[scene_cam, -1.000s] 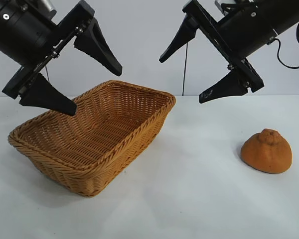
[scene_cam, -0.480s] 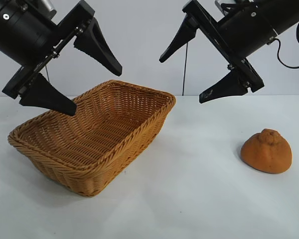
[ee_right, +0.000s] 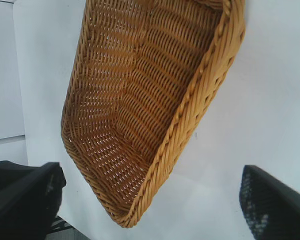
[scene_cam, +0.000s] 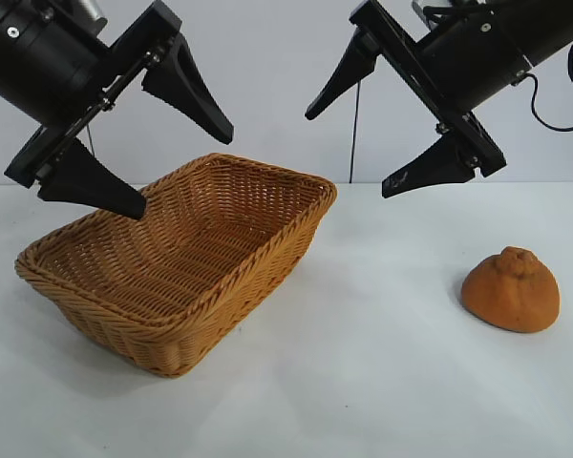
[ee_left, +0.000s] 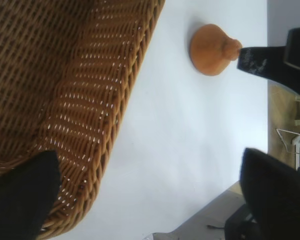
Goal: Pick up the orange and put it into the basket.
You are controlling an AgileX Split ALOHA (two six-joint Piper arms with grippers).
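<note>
Wicker basket (scene_cam: 177, 262) empty, orange (scene_cam: 511, 289) not yet picked – both grippers hang wide open, holding nothing.

Landmark = basket: orange sits on the white surface (scene_cam: 382, 372) well apart from the basket's far-side rim, knob up, nothing touching it. Right gripper (scene_cam: 368, 143) hangs high, between basket and orange, jaws spread wide; left gripper (scene_cam: 177, 167) hangs over the basket's back-left rim, jaws also fully spread, idle. My read: reach step, right arm is the closer one. Bring it down w/ jaws straddling the dome's widest part, below the knob; rough skin should grip OK, but pinch too high & it may slip. Lift clear of the braided rim before crossing over.
</note>
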